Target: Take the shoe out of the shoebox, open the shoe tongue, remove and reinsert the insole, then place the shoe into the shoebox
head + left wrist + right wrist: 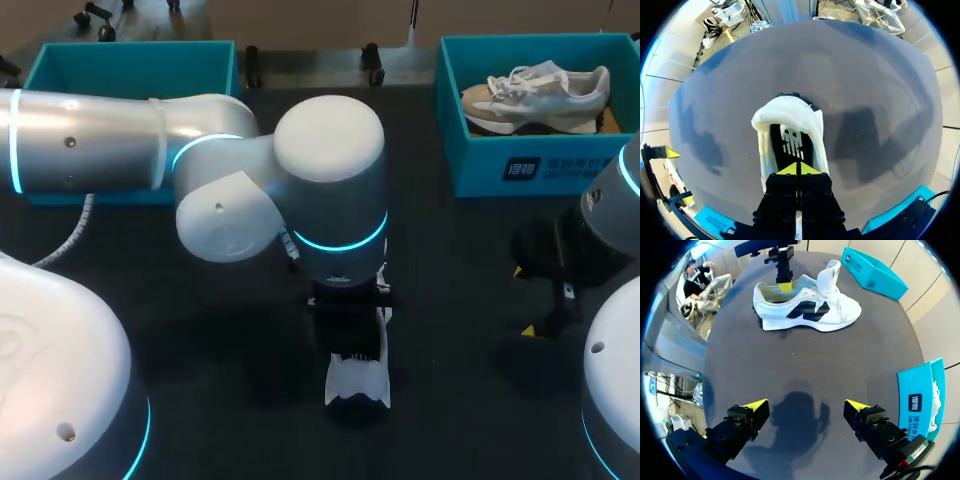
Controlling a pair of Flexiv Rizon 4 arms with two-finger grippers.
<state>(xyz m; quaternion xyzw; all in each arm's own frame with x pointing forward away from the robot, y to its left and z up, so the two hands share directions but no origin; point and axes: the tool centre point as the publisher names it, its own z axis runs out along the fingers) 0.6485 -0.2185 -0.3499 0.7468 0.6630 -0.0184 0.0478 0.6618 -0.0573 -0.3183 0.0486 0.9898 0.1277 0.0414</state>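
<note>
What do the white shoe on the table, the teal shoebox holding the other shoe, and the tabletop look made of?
White shoe: smooth leather-like upper, possibly synthetic, judging by its even sheen. Teal shoebox: likely cardboard; thin, flat, matte walls. Tabletop: dark matte covering, perhaps fabric or rubber; no glare.

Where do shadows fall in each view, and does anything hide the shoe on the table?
Head view: the left arm hides most of the white shoe; only one end shows. Left wrist view: soft shadows flank the shoe on the table. Right wrist view: a dark shadow lies on the table between the right claw's open fingers.
</note>
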